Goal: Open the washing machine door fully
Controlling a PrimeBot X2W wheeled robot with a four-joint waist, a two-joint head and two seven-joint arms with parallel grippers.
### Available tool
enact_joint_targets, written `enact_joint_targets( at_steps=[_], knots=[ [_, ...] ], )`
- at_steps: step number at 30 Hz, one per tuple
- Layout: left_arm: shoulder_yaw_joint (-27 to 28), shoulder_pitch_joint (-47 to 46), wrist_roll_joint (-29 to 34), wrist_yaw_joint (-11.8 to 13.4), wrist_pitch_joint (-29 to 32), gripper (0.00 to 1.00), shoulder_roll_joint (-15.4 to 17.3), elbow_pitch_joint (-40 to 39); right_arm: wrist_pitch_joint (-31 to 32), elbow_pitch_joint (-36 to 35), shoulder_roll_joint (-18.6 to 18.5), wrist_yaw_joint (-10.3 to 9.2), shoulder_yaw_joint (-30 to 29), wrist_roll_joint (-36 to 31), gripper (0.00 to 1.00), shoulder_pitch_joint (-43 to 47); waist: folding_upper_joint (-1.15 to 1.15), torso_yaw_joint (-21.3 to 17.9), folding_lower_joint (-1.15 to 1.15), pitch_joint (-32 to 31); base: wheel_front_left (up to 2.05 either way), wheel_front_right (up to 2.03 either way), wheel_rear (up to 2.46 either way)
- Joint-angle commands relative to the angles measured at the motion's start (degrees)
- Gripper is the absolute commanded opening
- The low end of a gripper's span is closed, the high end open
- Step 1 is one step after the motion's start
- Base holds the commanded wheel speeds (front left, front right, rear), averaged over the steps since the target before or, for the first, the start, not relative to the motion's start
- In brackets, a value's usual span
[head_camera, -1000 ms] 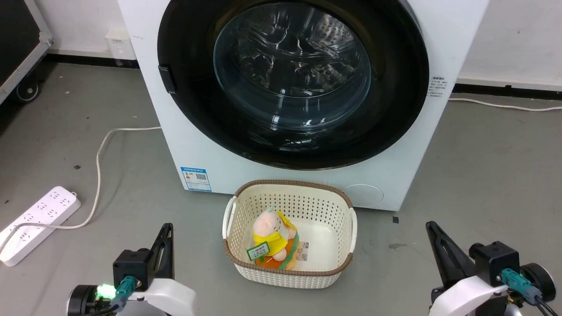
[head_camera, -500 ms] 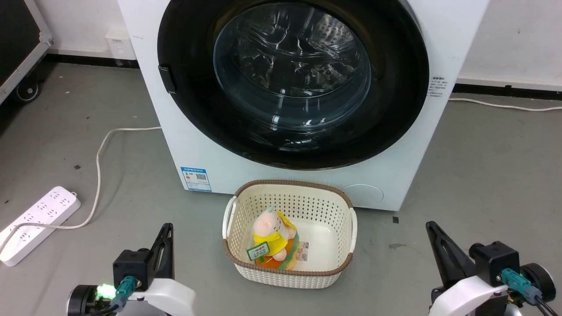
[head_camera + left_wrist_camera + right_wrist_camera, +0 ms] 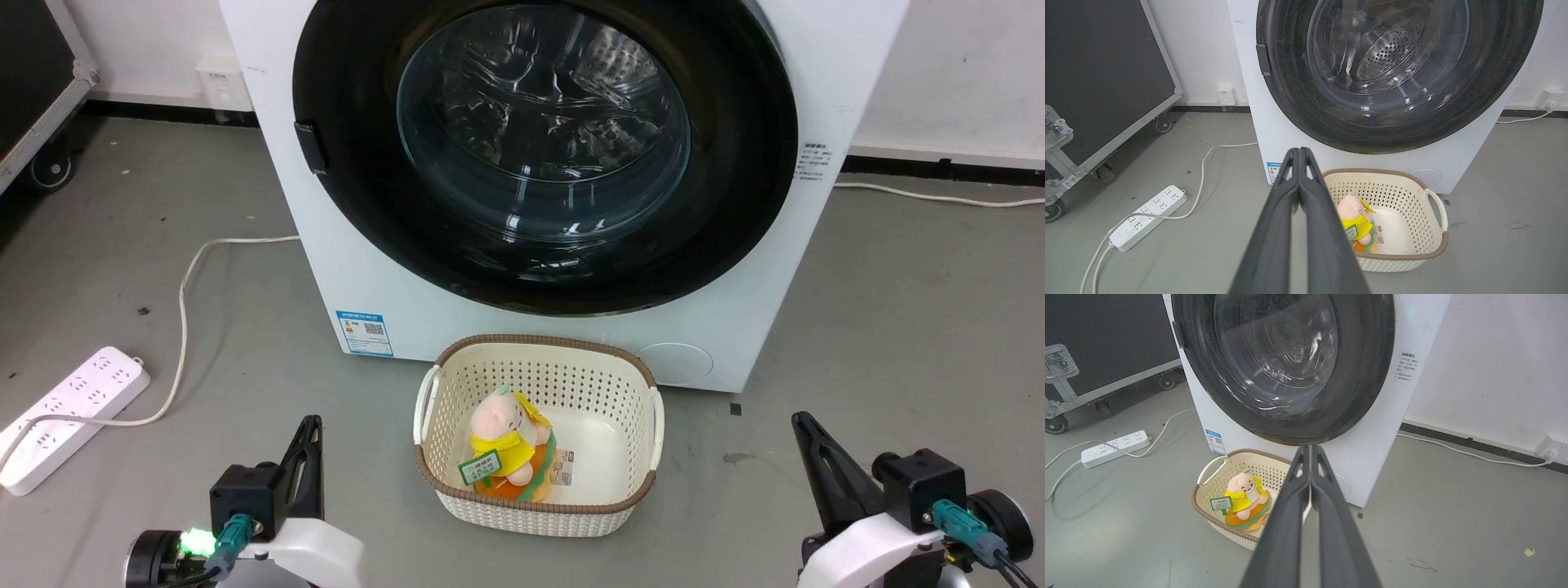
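Door: washing machine door (image 3: 544, 155) closed, directly behind the laundry basket (image 3: 545, 340).
Left gripper (image 3: 310, 423): fingers pressed together, empty, left of basket.
Right gripper (image 3: 800, 420): likewise, right of basket.
Change: none; opening not begun.

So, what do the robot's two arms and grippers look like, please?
The left gripper and right gripper each have two long, dark grey, tapered fingers on a black block. Behind each comes a glossy white forearm shell with a teal plug and black cable. A green light glows by the left plug.
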Motion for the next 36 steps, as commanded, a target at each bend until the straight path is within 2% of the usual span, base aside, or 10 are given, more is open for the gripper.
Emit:
enact_joint_targets(
  at_steps=[1,12,13,36],
  knots=[
    [0.0,-0.9,0.1,-0.2,0.0,0.0,0.0,-0.2,0.0,-0.3,0.3,-0.04,-0.1,-0.4,0.0,-0.7,0.0,0.0,0.0,0.0,0.0,0.0,0.0],
    [0.0,-0.9,0.1,-0.2,0.0,0.0,0.0,-0.2,0.0,-0.3,0.3,-0.04,-0.1,-0.4,0.0,-0.7,0.0,0.0,0.0,0.0,0.0,0.0,0.0],
    [0.0,0.0,0.0,0.0,0.0,1.0,0.0,0.0,0.0,0.0,0.0,0.0,0.0,0.0,1.0,0.0,0.0,0.0,0.0,0.0,0.0,0.0,0.0],
    [-1.7,0.2,0.0,0.7,-2.2,1.0,0.1,0.5,-2.2,0.3,-0.1,-0.01,-0.1,1.9,1.0,0.1,0.0,-0.1,0.0,-0.4,0.0,0.0,0.0]
  ],
)
